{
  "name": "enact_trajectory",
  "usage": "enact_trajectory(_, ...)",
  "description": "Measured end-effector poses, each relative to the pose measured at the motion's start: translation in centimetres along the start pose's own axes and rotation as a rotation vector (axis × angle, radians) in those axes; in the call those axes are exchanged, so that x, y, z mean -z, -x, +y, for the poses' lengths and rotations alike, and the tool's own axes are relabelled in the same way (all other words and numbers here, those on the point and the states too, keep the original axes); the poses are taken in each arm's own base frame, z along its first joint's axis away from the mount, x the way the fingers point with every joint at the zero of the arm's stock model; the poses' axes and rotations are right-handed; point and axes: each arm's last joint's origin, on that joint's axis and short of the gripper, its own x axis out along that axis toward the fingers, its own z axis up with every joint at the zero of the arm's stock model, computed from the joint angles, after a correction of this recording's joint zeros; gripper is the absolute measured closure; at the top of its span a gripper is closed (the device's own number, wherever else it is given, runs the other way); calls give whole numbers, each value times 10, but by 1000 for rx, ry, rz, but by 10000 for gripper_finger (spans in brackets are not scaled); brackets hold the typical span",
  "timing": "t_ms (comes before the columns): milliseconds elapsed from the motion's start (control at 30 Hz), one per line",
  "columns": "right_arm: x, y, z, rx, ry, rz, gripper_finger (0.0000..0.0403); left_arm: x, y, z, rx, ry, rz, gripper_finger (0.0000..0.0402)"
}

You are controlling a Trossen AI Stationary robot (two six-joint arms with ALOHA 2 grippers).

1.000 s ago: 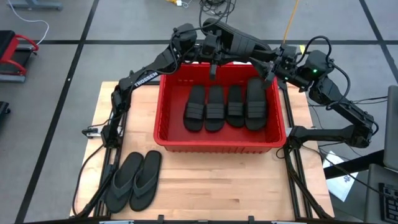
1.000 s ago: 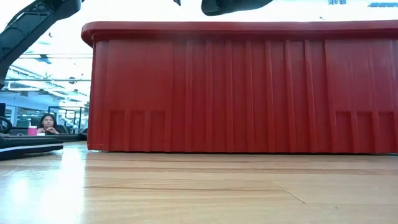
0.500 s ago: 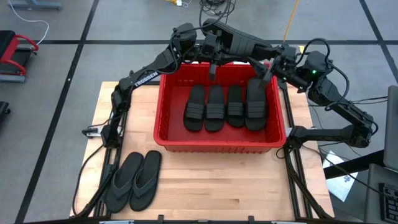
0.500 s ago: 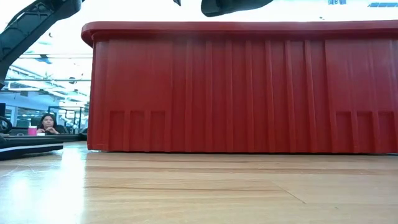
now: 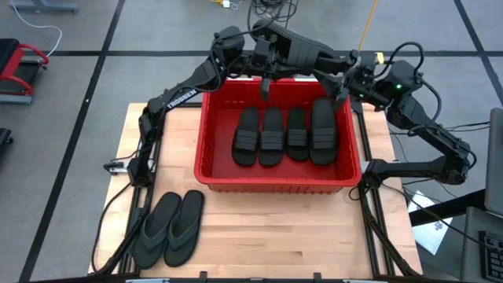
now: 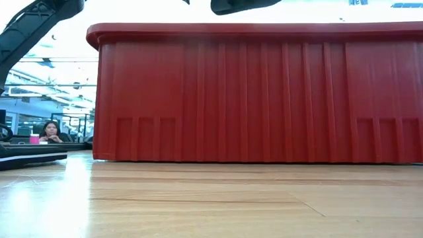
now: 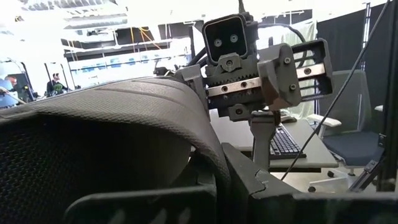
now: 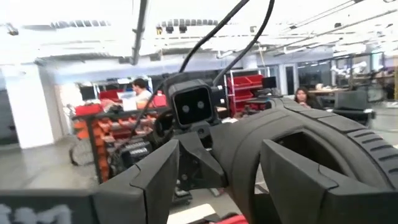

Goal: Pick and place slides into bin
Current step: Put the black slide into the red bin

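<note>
Four black slides (image 5: 284,135) lie side by side on the floor of the red bin (image 5: 206,141). Two greyer thong slides (image 5: 170,226) lie flat on the table near its front left corner. My left gripper (image 5: 266,63) is above the bin's far rim, shut on another black slide (image 5: 310,51) with a ribbed strap (image 7: 130,102). That slide reaches toward my right gripper (image 5: 339,85), which is open at the bin's far right corner. Its fingers (image 8: 155,180) stand on either side of the slide's free end (image 8: 249,155). My left gripper pinches the slide's end nearest its own arm (image 7: 205,168) between its two fingers, which come roughly level from the table's left. The slide is lifted clear above the bin's far rim and lies about level. My right gripper's fingers flank the other end; whether they touch it I cannot tell.
The bin's tall ribbed wall (image 6: 264,92) fills the low view; the held slide's underside (image 6: 241,5) shows just above its rim. Bare wood (image 5: 299,236) lies in front of the bin. A person (image 6: 49,131) sits far behind the table.
My right gripper has tipped upward a little at the held slide's free end, its fingertips rising slightly toward the table's far edge. The slide stays held above the bin's far rim.
</note>
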Motion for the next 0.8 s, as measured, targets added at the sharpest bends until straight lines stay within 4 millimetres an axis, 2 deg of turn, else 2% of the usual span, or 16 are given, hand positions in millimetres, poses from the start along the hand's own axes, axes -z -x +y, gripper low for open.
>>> enact_trajectory(333, 6, -5, -2, -6, -60, 36, 187, -9, 7, -2, -13, -27, 3, 401)
enact_trajectory(633, -8, 14, 4, 7, 1, -14, 186, -27, 34, 6, -21, -44, 21, 401)
enact_trajectory(800, -6, 15, 4, 15, -24, 8, 186, -29, 35, 4, -21, -46, 18, 401)
